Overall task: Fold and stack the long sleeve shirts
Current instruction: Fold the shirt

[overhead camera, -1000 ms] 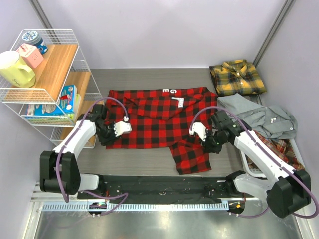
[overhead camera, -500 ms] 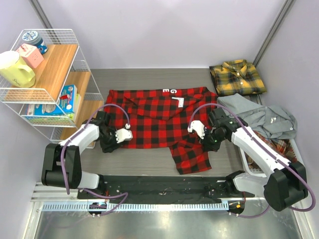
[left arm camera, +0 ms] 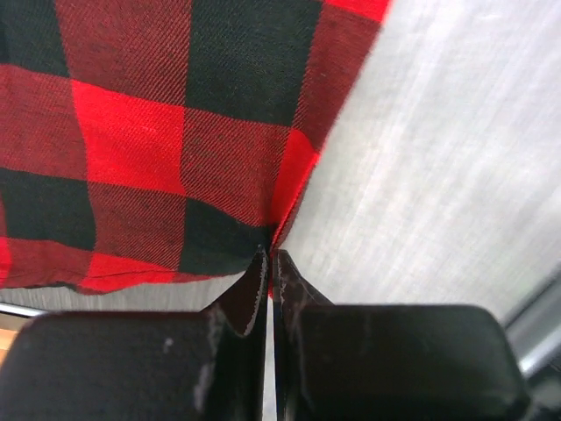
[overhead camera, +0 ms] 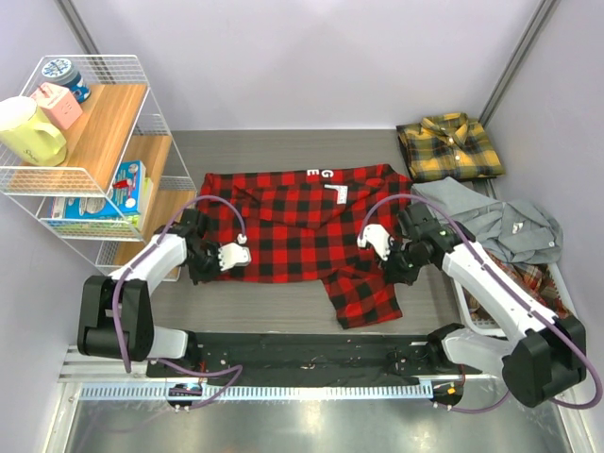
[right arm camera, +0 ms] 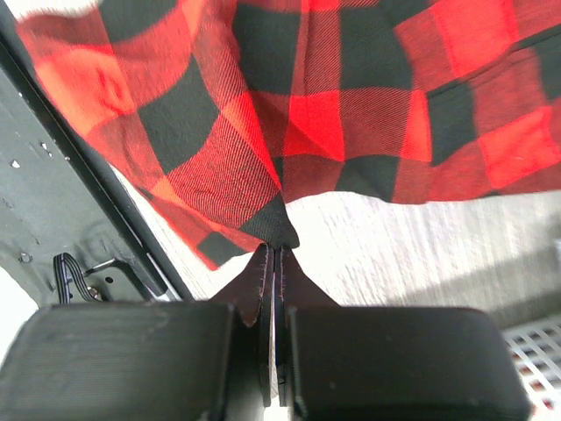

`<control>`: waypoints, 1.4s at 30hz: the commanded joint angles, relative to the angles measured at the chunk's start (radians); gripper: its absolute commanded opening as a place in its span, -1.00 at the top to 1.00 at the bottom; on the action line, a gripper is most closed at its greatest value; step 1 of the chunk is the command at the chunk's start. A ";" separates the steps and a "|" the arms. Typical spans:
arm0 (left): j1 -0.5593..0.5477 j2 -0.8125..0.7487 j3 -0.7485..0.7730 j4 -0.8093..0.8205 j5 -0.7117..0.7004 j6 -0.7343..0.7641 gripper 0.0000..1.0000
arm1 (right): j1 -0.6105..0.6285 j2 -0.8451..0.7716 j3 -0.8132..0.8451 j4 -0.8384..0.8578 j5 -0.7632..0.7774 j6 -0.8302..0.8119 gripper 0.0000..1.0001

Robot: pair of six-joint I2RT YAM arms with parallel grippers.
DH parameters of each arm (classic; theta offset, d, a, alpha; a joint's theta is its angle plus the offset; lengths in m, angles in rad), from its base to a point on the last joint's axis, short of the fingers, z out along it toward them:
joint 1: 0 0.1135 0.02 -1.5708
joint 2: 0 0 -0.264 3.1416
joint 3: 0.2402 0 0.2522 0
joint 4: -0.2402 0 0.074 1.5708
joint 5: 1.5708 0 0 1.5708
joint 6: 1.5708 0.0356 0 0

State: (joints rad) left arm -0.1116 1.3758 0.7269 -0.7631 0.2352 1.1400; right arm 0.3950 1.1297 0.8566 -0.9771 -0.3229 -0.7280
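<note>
- Lying spread across the middle of the table (overhead camera: 283, 151), the red-and-black check shirt (overhead camera: 293, 231) has its white lettering at the far edge, and a flap of it reaches toward the near side, right of centre
- Left gripper (left arm camera: 270, 256) has its fingers pressed together on a thin fold at the shirt's left edge; right gripper (right arm camera: 273, 253) is likewise pinched tight on a dark corner of cloth at the shirt's right side
- Yellow-and-black plaid shirt (overhead camera: 449, 146) sits folded at the far right corner; a grey shirt (overhead camera: 495, 222) lies rumpled over the basket (overhead camera: 472, 316) on the right
- Flannel like this looks light, soft and limp: it should sag between two holds, keep no shape of its own, and probably drag on the table more than slide
- Edges, seams and corners seem the best places to hold, one grip on each side, so the panel lifts evenly; a pinch on a single layer may slip out or carry only the top layer
</note>
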 commanded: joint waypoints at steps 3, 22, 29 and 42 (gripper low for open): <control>0.001 -0.073 0.132 -0.215 0.090 0.008 1.00 | -0.004 -0.099 0.123 -0.018 0.044 0.058 0.98; 0.021 0.264 0.535 -0.001 -0.057 -0.258 1.00 | -0.203 0.410 0.605 0.207 -0.039 -0.014 0.98; 0.021 0.347 0.574 0.065 -0.102 -0.290 1.00 | -0.208 0.562 0.690 0.275 0.001 -0.047 0.98; 0.021 0.433 0.615 0.084 -0.183 -0.370 1.00 | -0.212 0.676 0.749 0.426 0.065 0.012 0.97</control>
State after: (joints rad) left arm -0.0959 1.8065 1.3132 -0.7067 0.0864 0.7948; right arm 0.1867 1.8004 1.5486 -0.6472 -0.2718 -0.7448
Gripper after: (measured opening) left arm 0.005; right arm 0.020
